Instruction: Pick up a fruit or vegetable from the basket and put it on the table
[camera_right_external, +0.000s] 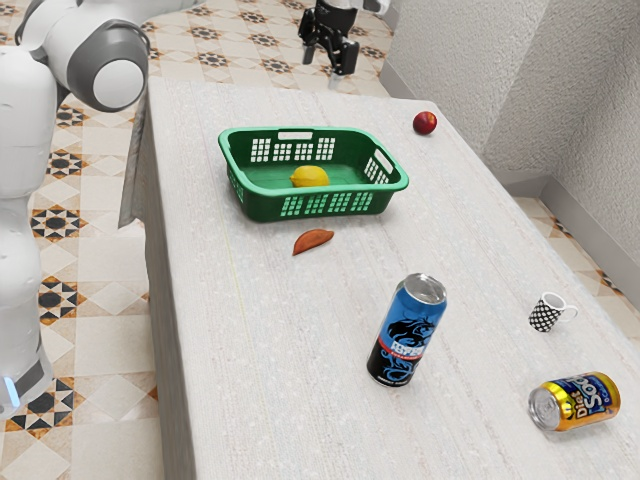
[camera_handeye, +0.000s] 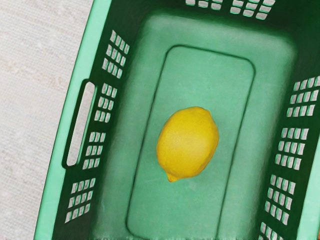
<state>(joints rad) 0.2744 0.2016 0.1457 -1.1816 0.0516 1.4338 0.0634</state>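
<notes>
One lemon (camera_handeye: 188, 143) lies on the floor of the one green basket (camera_right_external: 260, 206), apart from its walls. One gripper (camera_right_external: 322, 68) hangs at the far side of the exterior view, its two jaws spread with nothing between them. On the one table (camera_right_external: 250, 330) are one red fruit (camera_right_external: 425, 123), far and right of the basket; one reddish-brown, pointed thing (camera_right_external: 313, 241), just on its near side; and two cans: one blue can (camera_right_external: 407, 330), upright and near, one yellow can (camera_right_external: 575, 401), on its side at near right, with one checkered mug (camera_right_external: 546, 313) beyond it.
</notes>
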